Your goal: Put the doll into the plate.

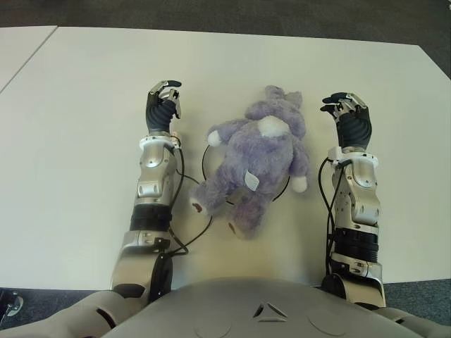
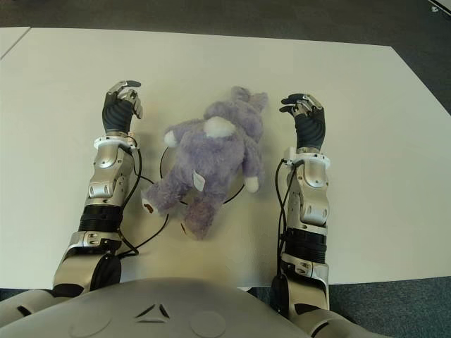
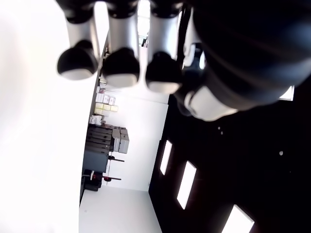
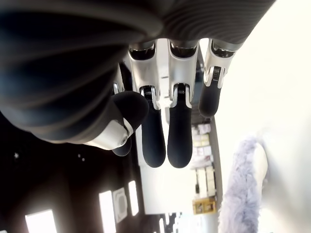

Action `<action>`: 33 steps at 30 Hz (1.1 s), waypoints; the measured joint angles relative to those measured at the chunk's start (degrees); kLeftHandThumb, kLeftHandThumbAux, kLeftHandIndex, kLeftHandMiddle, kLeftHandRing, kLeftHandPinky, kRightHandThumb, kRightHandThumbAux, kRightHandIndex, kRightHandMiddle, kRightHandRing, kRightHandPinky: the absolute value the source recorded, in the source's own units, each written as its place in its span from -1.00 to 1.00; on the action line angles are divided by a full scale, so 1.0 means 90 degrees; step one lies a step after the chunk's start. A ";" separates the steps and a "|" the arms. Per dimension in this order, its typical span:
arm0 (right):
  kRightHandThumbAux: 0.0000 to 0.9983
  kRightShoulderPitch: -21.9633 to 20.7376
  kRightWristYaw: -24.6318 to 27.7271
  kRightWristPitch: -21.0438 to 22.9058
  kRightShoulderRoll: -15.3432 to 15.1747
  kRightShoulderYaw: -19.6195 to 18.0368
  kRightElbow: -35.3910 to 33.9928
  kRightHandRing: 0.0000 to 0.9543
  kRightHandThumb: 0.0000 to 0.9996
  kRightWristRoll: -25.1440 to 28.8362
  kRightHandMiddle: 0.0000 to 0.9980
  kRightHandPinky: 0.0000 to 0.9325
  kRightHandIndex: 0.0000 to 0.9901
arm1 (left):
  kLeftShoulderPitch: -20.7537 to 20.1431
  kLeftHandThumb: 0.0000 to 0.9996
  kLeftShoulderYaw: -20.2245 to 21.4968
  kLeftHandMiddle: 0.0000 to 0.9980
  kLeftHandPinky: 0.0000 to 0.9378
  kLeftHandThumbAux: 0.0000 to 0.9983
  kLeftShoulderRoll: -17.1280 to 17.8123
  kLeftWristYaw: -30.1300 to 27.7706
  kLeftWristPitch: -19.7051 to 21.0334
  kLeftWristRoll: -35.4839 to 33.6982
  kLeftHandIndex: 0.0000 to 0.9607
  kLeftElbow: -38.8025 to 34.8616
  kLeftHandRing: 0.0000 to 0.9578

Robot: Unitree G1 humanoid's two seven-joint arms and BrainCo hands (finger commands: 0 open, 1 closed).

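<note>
A purple plush doll [image 1: 257, 158] with a white muzzle lies in the middle of the white table, sprawled over a round plate whose thin dark rim [image 1: 205, 160] shows only at its sides. My left hand [image 1: 163, 102] stands to the doll's left, apart from it, fingers loosely curled and holding nothing. My right hand [image 1: 347, 110] stands to the doll's right, also apart, with relaxed fingers and nothing in them. A strip of the doll's purple fur [image 4: 240, 194] shows at the edge of the right wrist view. Most of the plate is hidden under the doll.
The white table [image 1: 84, 134] stretches wide on both sides and behind the doll. A second white table [image 1: 17, 46] adjoins at the far left. Dark floor [image 1: 282, 17] lies beyond the far edge. Black cables [image 1: 184, 225] run along my left forearm.
</note>
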 measured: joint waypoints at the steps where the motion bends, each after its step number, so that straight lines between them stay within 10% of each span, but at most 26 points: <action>1: 0.35 0.0000 -0.0032 -0.0028 0.0021 0.0009 0.0050 0.31 0.69 -0.0037 0.08 0.38 -0.15 | 0.0000 0.42 0.0001 0.74 0.80 0.41 0.0011 0.0000 0.0000 0.0000 -0.08 0.0000 0.82; 33: 0.35 0.0042 -0.0196 0.0117 0.0057 0.0220 0.0563 0.61 0.70 -0.0389 0.19 0.64 -0.13 | 0.0163 0.42 0.0003 0.75 0.78 0.41 -0.0002 0.0103 -0.0023 0.0072 -0.08 -0.0044 0.81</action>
